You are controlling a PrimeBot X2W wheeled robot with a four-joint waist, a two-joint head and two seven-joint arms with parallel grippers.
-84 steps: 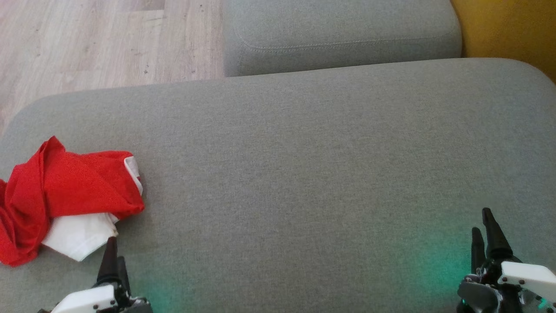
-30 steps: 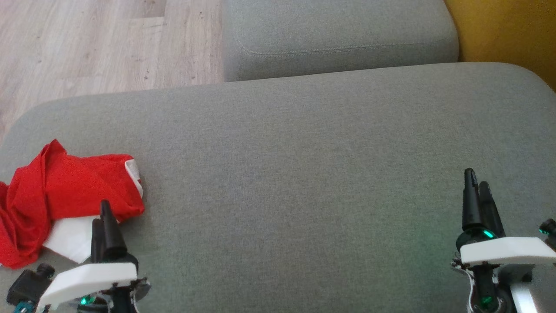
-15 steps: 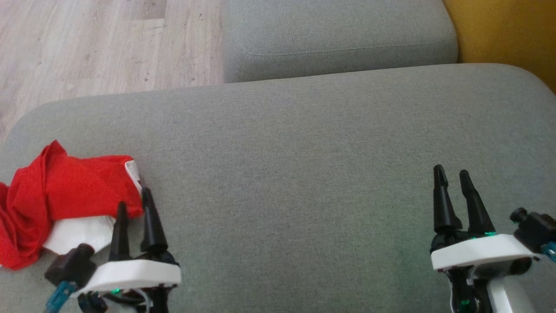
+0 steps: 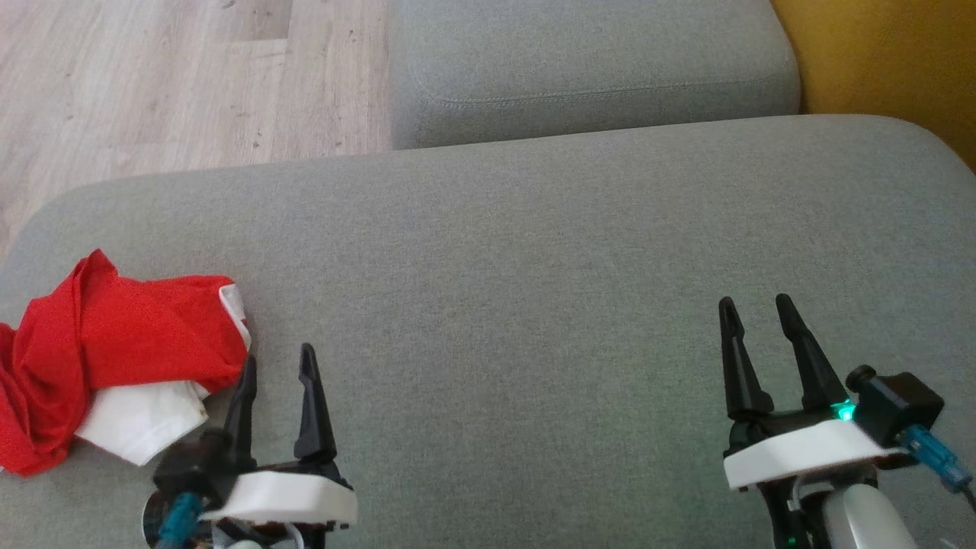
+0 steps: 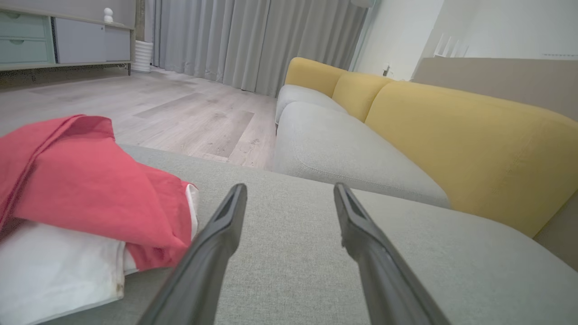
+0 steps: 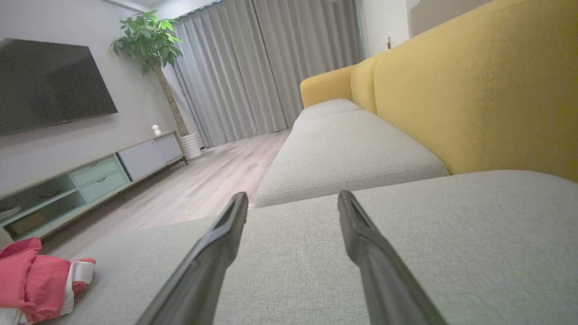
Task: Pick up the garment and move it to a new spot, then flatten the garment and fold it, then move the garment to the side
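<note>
Head view: garment not yet picked up.
I read the garment (image 4: 114, 343) crumpled at the cushion's (image 4: 496, 267) left edge, just beside my left gripper (image 4: 277, 354). Left and right gripper (image 4: 755, 300) are spread, empty. Pickup, relocation, flattening, folding and side placement all remain.

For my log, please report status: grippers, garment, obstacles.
Left gripper open, just beside the garment. Right gripper open, empty. Garment crumpled on grey cushion, left edge. No obstacle seen.
</note>
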